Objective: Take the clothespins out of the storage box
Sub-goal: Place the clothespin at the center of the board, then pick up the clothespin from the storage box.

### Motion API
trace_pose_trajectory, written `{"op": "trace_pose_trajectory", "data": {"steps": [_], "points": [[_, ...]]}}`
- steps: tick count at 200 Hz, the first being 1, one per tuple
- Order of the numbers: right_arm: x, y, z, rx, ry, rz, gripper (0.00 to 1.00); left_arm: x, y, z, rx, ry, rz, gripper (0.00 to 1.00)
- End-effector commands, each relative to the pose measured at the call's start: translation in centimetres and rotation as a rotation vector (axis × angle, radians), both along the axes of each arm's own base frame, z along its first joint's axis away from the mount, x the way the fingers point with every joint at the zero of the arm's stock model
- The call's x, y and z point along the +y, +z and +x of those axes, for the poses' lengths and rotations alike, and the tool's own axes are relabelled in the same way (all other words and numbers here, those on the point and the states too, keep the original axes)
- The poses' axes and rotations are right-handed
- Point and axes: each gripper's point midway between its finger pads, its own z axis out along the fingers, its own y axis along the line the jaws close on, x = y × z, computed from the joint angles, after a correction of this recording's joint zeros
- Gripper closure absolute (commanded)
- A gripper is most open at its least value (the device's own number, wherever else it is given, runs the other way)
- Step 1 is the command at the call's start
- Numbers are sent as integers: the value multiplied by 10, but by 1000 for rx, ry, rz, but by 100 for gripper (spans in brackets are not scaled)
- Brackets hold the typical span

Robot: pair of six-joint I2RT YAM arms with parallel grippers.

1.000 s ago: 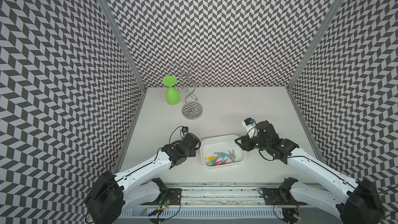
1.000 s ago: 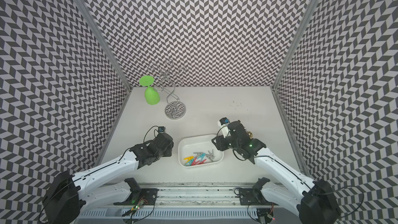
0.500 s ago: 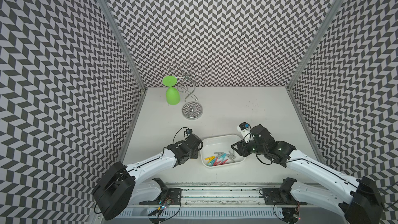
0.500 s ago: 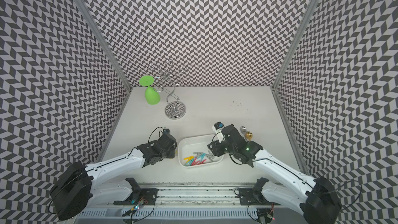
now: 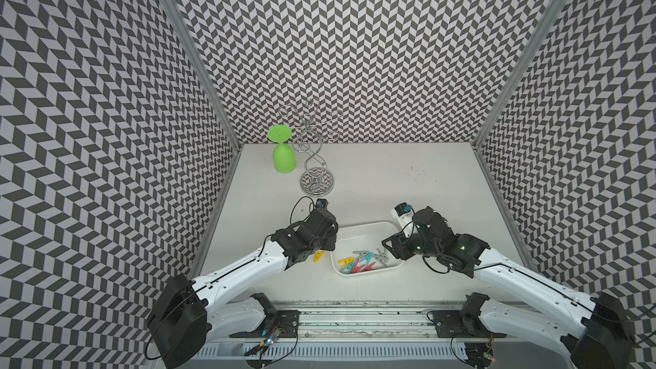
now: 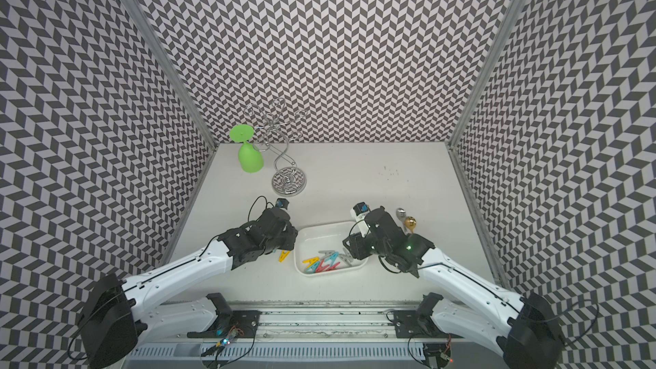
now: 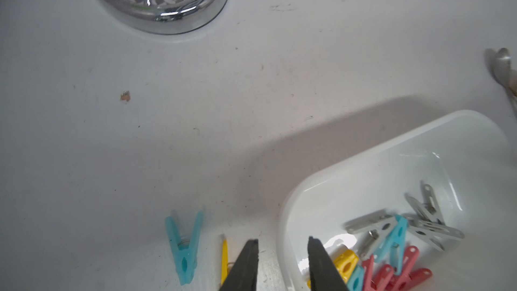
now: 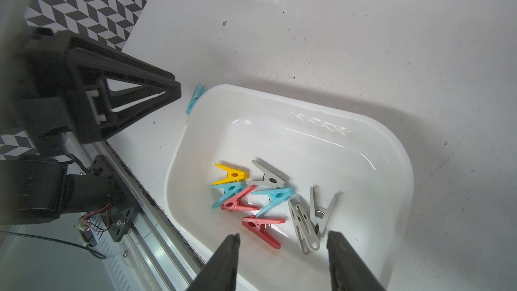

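The left jaws are opening: a second back they were pressed together just left of the box [image 8: 321,146], and now they are standing apart with nothing between them, as the left wrist view is showing. A yellow peg [image 5: 319,256] is lying on the desk [image 5: 390,179] just beside them, on the side away from the box. I am reading that as a drop just made, so one more peg is counting as out. The right jaws are meanwhile coming in from the box's right side and are now hovering, spread and empty, over the box's right end, above the grey pegs [image 8: 300,221]. Their gap is looking about unchanged, so the next pick is probably starting with the left jaws. Counting pegs: two are lying on the desk left of the box, the yellow one and a light blue peg [image 7: 183,247], near each other but not touching. Eight are still sitting in the box, heaped toward its near side: one yellow [image 8: 232,174], two light blue [image 8: 275,195], two red [image 8: 239,204] and three grey, several overlapping. That is making ten in all, so the task is looking roughly a fifth done. Also standing on the desk is one chrome stand [image 5: 317,182] at the back, with one green glass [image 5: 284,159] hanging upside down from it. Beyond the right arm are lying one silver piece [image 6: 401,212] and one gold piece [image 6: 410,222], too small for naming
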Motion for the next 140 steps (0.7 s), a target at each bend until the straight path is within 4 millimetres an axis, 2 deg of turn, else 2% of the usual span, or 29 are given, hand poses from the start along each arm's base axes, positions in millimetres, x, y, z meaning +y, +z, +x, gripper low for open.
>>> {"op": "trace_pose_trajectory", "data": {"steps": [1,30,59,112,140], "points": [[0,-2,2,-6,-12,-2,47,-22,24,-10,-18,-149,-19,59],[2,-8,2,1,-7,-8,47,-46,15,-29,58,-277,4,53],[6,-16,3,19,11,-27,47,-57,-13,-43,131,-367,99,48],[3,-22,5,22,-5,-39,47,-62,-38,-42,141,-404,167,46],[-1,-21,9,2,-31,-52,47,-61,-53,-40,152,-392,193,49]]}}
